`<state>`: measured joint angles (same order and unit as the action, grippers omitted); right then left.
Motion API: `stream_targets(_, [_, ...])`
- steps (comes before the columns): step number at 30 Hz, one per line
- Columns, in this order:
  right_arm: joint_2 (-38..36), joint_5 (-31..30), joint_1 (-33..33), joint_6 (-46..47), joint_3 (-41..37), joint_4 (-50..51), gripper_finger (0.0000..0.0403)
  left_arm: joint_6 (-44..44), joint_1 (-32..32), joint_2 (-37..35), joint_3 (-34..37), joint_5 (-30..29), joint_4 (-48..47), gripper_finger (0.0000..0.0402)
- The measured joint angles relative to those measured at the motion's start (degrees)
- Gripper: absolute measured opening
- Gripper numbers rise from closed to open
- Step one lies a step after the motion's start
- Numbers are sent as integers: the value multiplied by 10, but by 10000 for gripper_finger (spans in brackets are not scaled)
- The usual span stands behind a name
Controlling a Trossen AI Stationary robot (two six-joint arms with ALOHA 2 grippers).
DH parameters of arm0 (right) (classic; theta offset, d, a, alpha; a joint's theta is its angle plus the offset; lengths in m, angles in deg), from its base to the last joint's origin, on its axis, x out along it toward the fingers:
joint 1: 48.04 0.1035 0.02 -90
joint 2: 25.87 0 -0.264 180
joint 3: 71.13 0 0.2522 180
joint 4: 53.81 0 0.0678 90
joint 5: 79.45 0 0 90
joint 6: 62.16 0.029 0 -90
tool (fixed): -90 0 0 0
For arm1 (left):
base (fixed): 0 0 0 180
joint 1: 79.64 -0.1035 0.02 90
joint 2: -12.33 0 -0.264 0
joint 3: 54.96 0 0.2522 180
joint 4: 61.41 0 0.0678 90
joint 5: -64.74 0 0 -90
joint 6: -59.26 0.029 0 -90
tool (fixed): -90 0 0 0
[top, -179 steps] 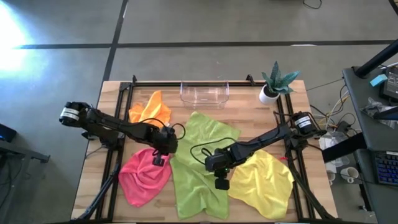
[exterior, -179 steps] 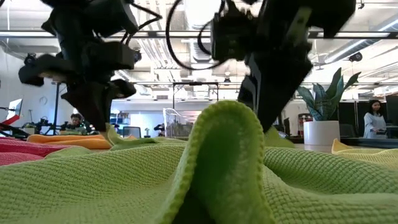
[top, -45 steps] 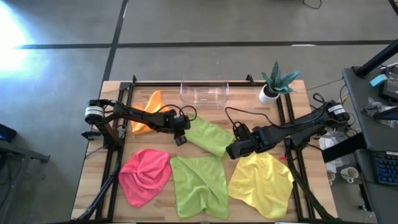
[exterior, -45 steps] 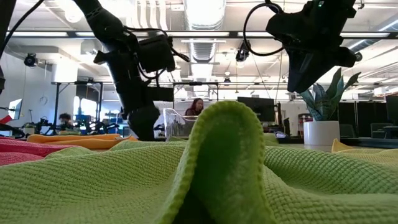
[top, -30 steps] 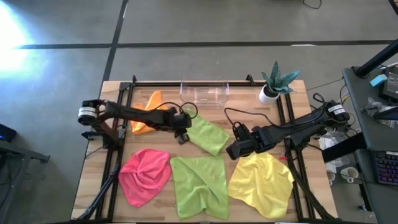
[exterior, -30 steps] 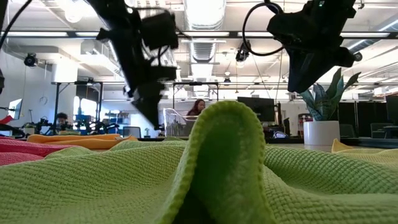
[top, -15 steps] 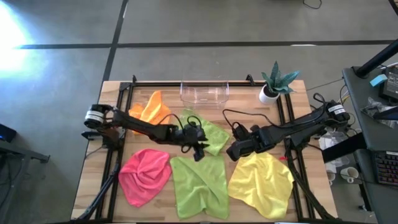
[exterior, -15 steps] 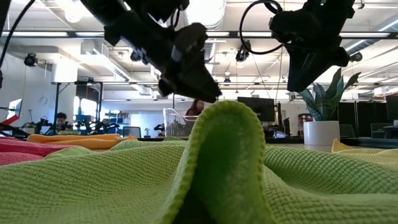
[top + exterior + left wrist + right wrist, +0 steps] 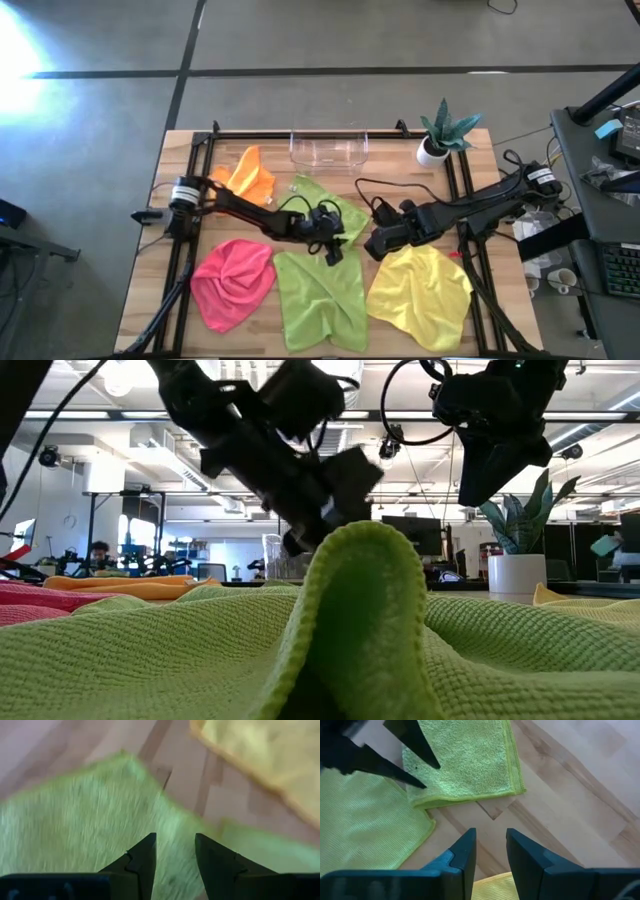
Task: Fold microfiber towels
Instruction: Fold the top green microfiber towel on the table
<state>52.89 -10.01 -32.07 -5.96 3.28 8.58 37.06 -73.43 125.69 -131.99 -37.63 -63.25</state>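
The table (image 9: 400, 180) is wooden and carries five microfiber towels. The folded green towel (image 9: 335, 213) lies in the middle of the table, in front of the clear plastic bin (image 9: 329, 150). The second green towel (image 9: 318, 295) lies spread and wrinkled at the near edge, and one raised fold of it fills the low view. The pink towel (image 9: 232, 282) is on its left side, the yellow towel (image 9: 420, 292) on its right side, and the orange towel (image 9: 243, 178) is at the far left, beside the bin. The left gripper (image 9: 333, 250) hangs over the near corner of the folded green towel, where this towel meets the spread one; its two fingers (image 9: 143, 860) stand apart with a small gap, and nothing is between them. The right gripper (image 9: 372, 245) waits just beside it, over the bare wood between the folded green towel and the yellow towel. Its fingers (image 9: 465, 851) are also a little apart and hold nothing. A small potted plant (image 9: 442, 132) stands at the far right corner of the table.
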Motion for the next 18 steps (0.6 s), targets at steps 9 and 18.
stream_targets(9, [1,0,0,-13,-8,1,98,27,22,-2,-12,12,-152,120])
stream_targets(18, [1,0,0,-7,-24,-1,98,171,44,-45,-11,35,-345,120])
